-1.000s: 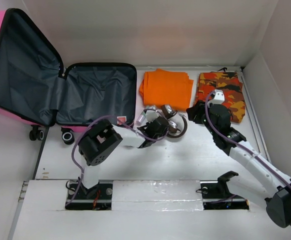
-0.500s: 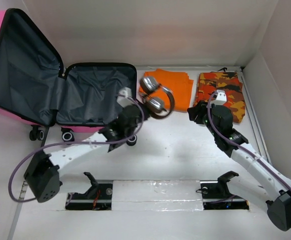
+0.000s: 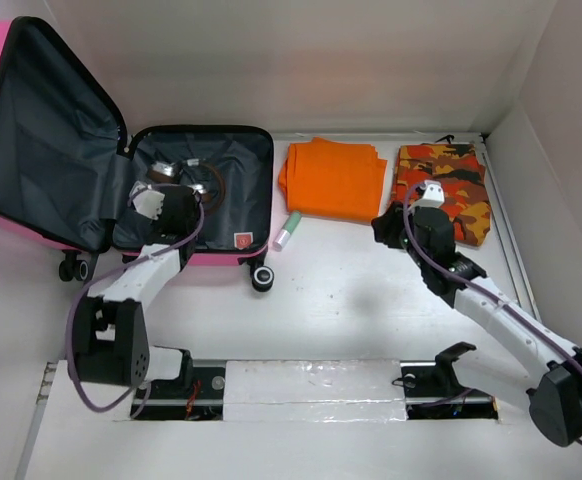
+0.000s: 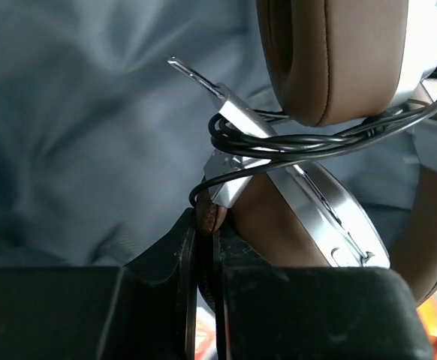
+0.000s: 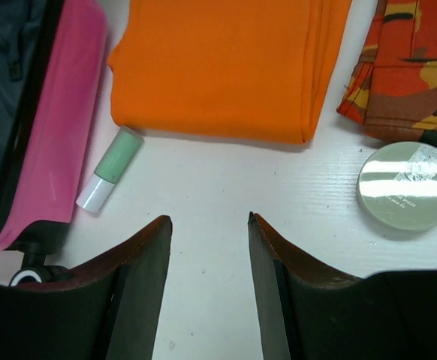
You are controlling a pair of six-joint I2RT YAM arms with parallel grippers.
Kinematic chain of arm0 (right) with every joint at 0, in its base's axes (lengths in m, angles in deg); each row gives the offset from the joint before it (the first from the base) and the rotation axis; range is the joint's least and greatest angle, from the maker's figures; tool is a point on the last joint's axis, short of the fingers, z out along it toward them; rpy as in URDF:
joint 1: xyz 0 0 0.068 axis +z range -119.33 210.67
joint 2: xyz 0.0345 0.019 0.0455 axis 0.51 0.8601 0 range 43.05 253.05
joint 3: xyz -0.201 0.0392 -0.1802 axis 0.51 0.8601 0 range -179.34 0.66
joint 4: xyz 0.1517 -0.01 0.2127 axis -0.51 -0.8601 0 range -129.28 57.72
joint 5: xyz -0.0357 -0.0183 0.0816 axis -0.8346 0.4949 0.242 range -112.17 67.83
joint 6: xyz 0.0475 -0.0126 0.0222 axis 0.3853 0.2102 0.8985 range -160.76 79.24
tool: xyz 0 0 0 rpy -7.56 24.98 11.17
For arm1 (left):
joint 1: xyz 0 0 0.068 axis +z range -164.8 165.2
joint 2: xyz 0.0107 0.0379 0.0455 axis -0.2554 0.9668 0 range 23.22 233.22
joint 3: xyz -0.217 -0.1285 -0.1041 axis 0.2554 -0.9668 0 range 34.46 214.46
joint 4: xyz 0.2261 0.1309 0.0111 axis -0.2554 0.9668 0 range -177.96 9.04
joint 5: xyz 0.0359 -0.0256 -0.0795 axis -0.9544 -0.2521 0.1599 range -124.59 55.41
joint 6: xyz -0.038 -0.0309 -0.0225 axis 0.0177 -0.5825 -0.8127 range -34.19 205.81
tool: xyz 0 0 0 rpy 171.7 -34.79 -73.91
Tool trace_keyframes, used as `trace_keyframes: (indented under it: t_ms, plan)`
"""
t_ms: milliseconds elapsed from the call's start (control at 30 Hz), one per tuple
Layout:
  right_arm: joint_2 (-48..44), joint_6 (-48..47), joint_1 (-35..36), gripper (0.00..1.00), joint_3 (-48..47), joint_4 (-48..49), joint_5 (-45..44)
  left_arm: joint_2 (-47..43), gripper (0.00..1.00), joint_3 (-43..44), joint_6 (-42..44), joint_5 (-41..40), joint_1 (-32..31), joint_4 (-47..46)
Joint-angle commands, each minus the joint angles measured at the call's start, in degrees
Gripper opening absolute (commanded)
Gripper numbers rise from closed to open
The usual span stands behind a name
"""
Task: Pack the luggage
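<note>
Top view shows the brown-padded silver headphones: the left pincer covers only part of them, and the wrist view crops both ear cups. That pincer is squeezed together on a brown bit of them, down inside the open hot-pink hard-shell suitcase at the white desk's left. Right pincer is spread apart, holding nothing, over bare desk near a folded orange cloth and a small green tube.

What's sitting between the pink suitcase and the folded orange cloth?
A small green-and-white tube lies beside the suitcase, shown in the top and right wrist views.
</note>
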State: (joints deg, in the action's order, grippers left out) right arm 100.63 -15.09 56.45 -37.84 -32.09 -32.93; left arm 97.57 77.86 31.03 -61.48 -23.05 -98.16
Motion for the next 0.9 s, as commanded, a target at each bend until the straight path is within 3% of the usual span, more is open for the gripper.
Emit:
trace_keyframes:
  t_ms: [0, 100, 133, 200, 267, 400, 567, 867]
  plan:
    - [3.0, -0.4, -0.4, 0.51, -1.5, 2.5, -1.1, 2.2, 0.02, 0.5, -4.9, 0.5, 0.8, 0.8]
    - [6.5, -0.4, 0.1, 0.55, -2.1, 2.5, 0.3, 2.7, 0.15, 0.5, -7.5, -2.8, 0.8, 3.7]
    - [7.5, 0.1, 0.1, 0.56, -2.1, 3.0, 1.0, 2.0, 0.32, -0.5, -8.2, -3.9, 0.8, 3.7]
    - [9.7, 0.1, 1.7, 0.59, -2.7, 3.9, 1.0, -1.6, 0.47, -3.1, -8.8, -4.6, 2.0, 1.6]
    - [13.7, 0.8, 3.0, 0.63, -4.0, 5.2, 1.0, -5.2, 0.73, -5.6, -8.2, -3.2, 3.3, -1.6]
    - [21.5, 3.5, 8.9, 0.76, -8.8, 6.4, -0.5, -9.6, 0.95, -5.6, -6.0, 0.0, 2.5, -3.6]
    - [36.4, 9.4, 11.7, 0.79, -19.3, 9.2, -1.1, -16.9, 0.95, -6.1, 1.1, 1.8, -3.7, -8.4]
    - [53.4, 20.8, 13.4, 0.72, -34.4, 9.8, -3.0, -23.3, 0.93, -7.3, 8.6, 1.3, -21.8, -5.8]
